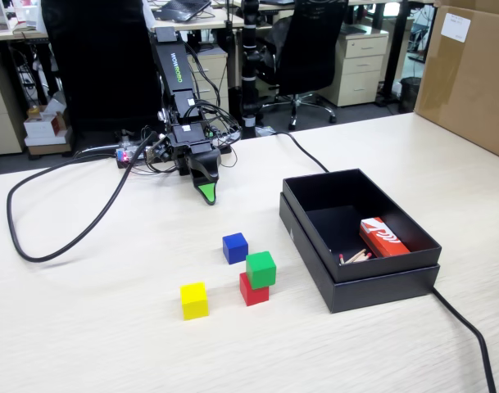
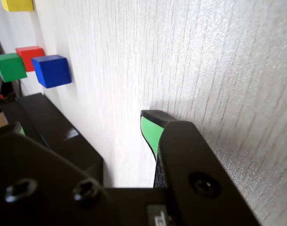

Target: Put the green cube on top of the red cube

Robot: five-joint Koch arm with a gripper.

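Looking done: green cube (image 1: 261,268) sits on the red cube (image 1: 252,291), offset toward the back right but resting. Yellow cube (image 1: 194,300) nearest the camera, blue cube (image 1: 235,247) just behind the stack, black box (image 1: 360,273) off to the right. Farther back, gripper (image 1: 206,195) is parked tip-down at the table, well apart from the cubes, holding nothing; both fingers show, spread apart. Next move, I'd judge: none, unless the overhang needs fixing. Arm lettering reads WOWROBO.
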